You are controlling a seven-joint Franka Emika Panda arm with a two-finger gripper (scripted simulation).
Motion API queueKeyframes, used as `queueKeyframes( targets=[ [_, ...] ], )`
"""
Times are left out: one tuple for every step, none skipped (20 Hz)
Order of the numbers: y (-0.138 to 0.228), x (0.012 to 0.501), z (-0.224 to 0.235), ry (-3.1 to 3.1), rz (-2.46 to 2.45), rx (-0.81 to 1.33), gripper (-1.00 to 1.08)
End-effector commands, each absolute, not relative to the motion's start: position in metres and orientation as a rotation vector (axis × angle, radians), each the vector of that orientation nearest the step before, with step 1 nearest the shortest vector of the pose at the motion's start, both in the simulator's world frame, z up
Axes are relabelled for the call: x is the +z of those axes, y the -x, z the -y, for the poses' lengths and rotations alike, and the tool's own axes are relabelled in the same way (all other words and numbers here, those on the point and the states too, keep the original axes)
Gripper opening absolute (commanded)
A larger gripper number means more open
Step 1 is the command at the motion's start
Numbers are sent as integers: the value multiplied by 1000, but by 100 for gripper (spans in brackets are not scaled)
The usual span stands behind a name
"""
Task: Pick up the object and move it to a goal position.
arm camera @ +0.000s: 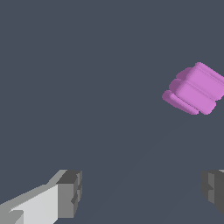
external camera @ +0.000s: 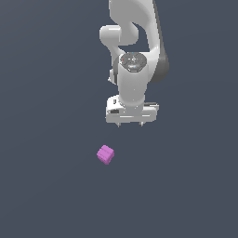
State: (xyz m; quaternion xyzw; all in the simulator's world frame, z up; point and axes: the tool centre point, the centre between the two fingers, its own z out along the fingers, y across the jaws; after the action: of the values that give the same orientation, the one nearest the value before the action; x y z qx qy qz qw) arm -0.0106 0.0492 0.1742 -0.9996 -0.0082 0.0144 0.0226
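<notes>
The object, a small magenta-pink cube (external camera: 106,154), lies on the dark grey floor, below and toward the exterior view's left of the arm. It also shows in the wrist view (arm camera: 194,89), off to one side of the fingers. My white gripper (external camera: 131,124) hangs above the floor, pointing down, apart from the cube. Its jaws stand wide apart and hold nothing. In the wrist view the gripper (arm camera: 142,192) shows two dark grey fingertips (arm camera: 70,192) with bare floor between them.
The white arm (external camera: 135,42) rises behind the gripper at the top of the exterior view. The dark grey floor (external camera: 46,186) fills the rest of both views.
</notes>
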Motion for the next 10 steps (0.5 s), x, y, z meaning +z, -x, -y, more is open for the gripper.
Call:
queueKeyframes(
  targets=[
    [7, 171, -45, 3096, -11, 44, 100],
    [5, 170, -43, 3096, -33, 44, 100],
    [2, 168, -40, 3096, -58, 43, 100],
    [-1, 166, -37, 3096, -86, 43, 100],
    [-4, 163, -34, 3095, -117, 42, 100],
    [-8, 160, -30, 3095, -151, 41, 100],
    [-11, 157, -26, 3094, -188, 40, 100],
    [-15, 154, -21, 3092, -228, 39, 100],
    [-19, 150, -16, 3090, -271, 37, 100],
    [-24, 146, -11, 3087, -317, 35, 100]
  ],
)
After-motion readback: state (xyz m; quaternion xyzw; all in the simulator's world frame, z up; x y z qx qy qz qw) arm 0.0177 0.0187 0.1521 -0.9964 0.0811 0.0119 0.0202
